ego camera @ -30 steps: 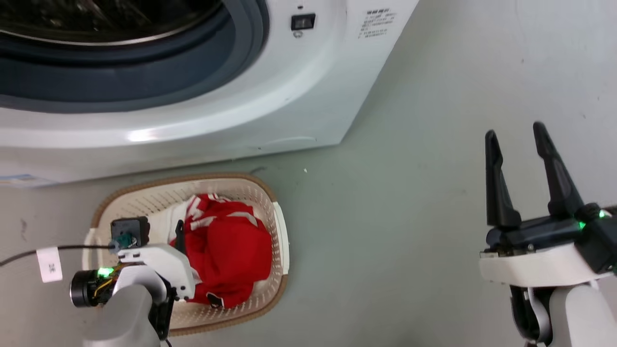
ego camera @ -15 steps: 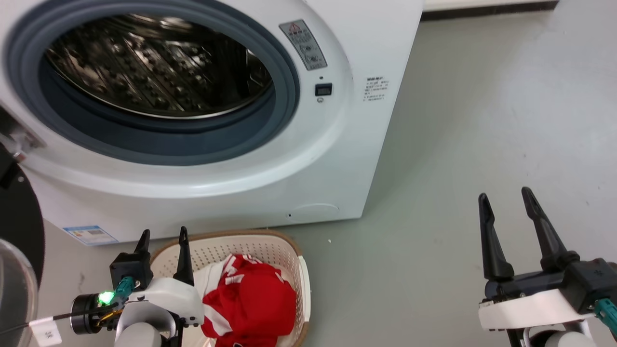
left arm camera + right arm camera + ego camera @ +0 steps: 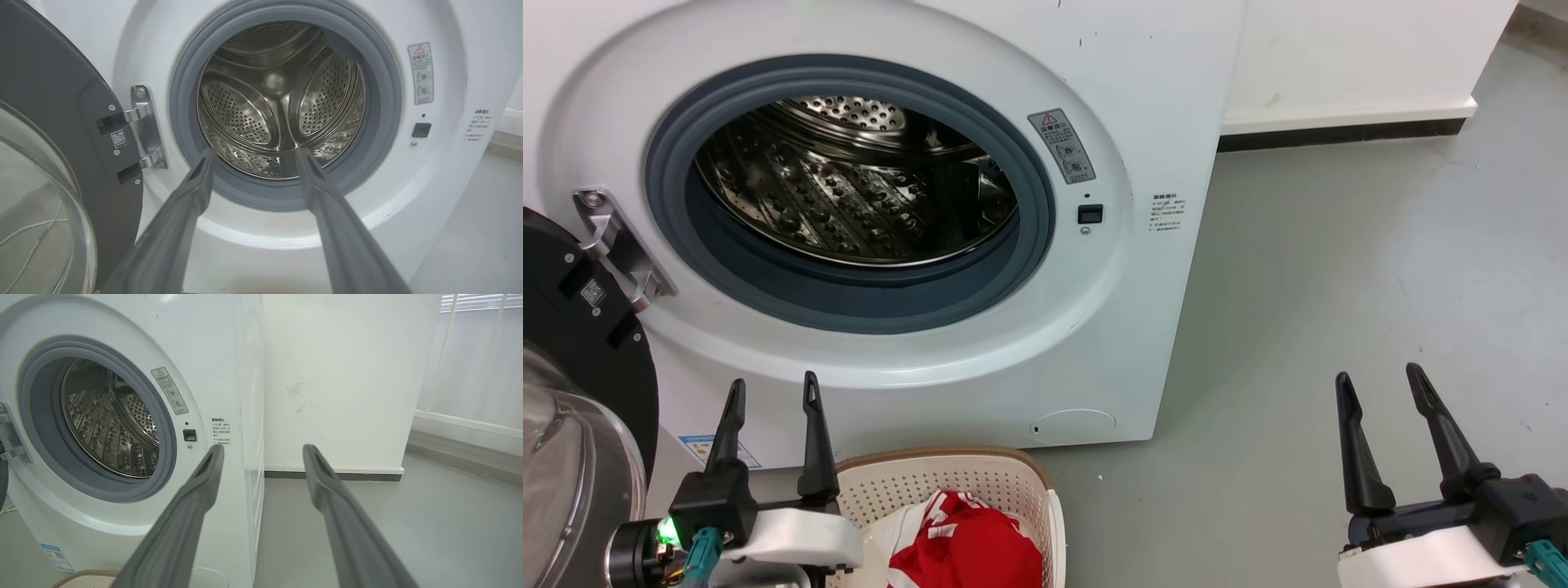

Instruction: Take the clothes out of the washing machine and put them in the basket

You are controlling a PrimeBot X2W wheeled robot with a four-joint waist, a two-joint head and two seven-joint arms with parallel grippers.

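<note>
L gripper [image 3: 774, 382] has its fingers spread w/ nothing between them, aimed straight at the washing machine [image 3: 1094, 351] porthole. In the left wrist view the steel drum [image 3: 282, 98] sits dead ahead, a bit above the tips, w/ the opened door [image 3: 580, 327] swung off to the left. R gripper [image 3: 1378, 374] is spread and empty too, well apart over bare floor [image 3: 1339, 269] past the machine's right corner, so the L arm is clearly nearer the opening. The red clothes [image 3: 968, 547] lie bunched in the basket [image 3: 939, 452], on the floor close under the machine's front, just right of the L gripper and lower. What shows of the drum looks bare, no red in it, though the lowest front bit hides behind the grey seal [image 3: 1033, 237]. My guess is the job's about done, bar maybe one last look inside w/ the L arm.
</note>
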